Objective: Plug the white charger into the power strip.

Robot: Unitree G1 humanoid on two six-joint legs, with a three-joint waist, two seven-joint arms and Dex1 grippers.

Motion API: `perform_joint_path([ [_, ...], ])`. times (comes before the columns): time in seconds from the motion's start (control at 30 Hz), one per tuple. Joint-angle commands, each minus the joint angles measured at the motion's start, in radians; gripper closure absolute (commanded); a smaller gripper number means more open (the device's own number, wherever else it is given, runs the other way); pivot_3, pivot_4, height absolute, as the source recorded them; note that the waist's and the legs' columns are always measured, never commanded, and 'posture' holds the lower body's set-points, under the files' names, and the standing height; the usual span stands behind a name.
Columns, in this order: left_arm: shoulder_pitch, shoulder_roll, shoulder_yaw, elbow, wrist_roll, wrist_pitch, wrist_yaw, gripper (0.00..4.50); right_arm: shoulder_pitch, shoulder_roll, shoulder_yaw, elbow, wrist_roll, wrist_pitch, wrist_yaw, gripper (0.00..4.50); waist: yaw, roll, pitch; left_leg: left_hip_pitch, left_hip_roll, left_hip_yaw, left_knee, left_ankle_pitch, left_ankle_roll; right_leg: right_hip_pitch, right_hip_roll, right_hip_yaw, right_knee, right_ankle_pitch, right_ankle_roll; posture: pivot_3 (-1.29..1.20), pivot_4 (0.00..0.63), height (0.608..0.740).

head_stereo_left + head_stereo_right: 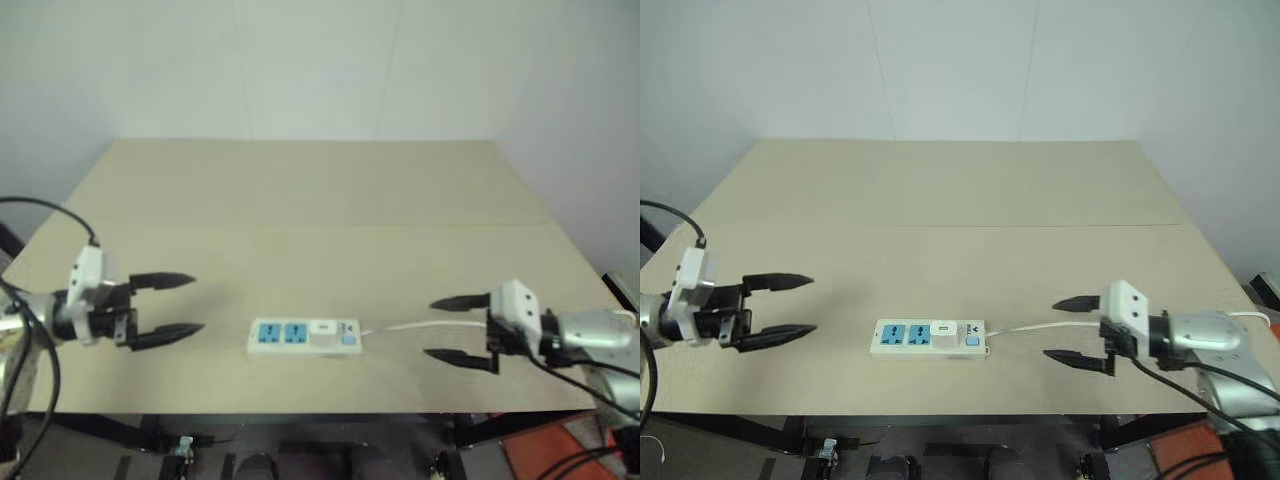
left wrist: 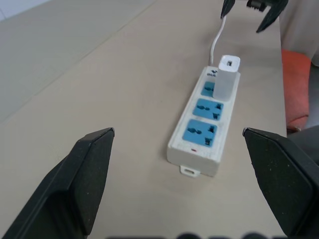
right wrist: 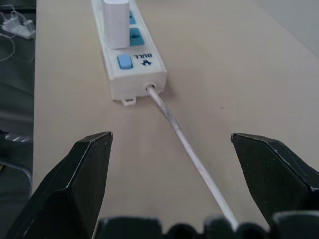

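the tabletop was a pale beige, matte surface with a faint seam running across it from side to side, roughly halfway back. behind it rose a plain white wall, with panel joints showing as thin vertical lines. below the near edge of the tabletop dark frame members and a dark floor showed, and something orange-red lay low at the robot's right.

the power strip lay flat near the front edge of the tabletop, about midway between the two arms, its long side running left to right. two blue socket faces sat toward the robot's left end. the white charger stood upright in the socket next to them, on the side nearer the blue switch and the cord end. the thin white cord left that end and ran across the tabletop toward the robot's right.

the left pincer hung over the tabletop well apart from the strip's left end, its two black fingers spread wide and holding nothing. the right pincer hung near the cord at the right, also spread wide and empty, with the cord passing below the gap between its fingers.
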Motion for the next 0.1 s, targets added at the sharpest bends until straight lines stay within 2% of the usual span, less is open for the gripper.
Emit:
perform_joint_path([
  [0.03, 0.033, 0.020, 0.052, -0.069, -0.028, 0.031, 0.031, 0.00, 0.021, -0.025, -0.060, -0.049, 0.037, 0.015, -0.007, 0.07, 0.000, 0.000, 0.000, 0.000, 0.000, 0.000, 0.000, 0.000, 0.000, 0.000, 0.000, 0.000, 0.000, 0.000, 0.000, 0.00, 0.150, 0.740],
  [0.1, 0.044, 0.021, 0.056, -0.084, -0.032, 0.045, 0.039, 0.00, 0.027, -0.028, -0.063, -0.054, 0.041, 0.018, -0.009, 0.07, 0.000, 0.000, 0.000, 0.000, 0.000, 0.000, 0.000, 0.000, 0.000, 0.000, 0.000, 0.000, 0.000, 0.000, 0.000, 0.00, 0.150, 0.740],
])
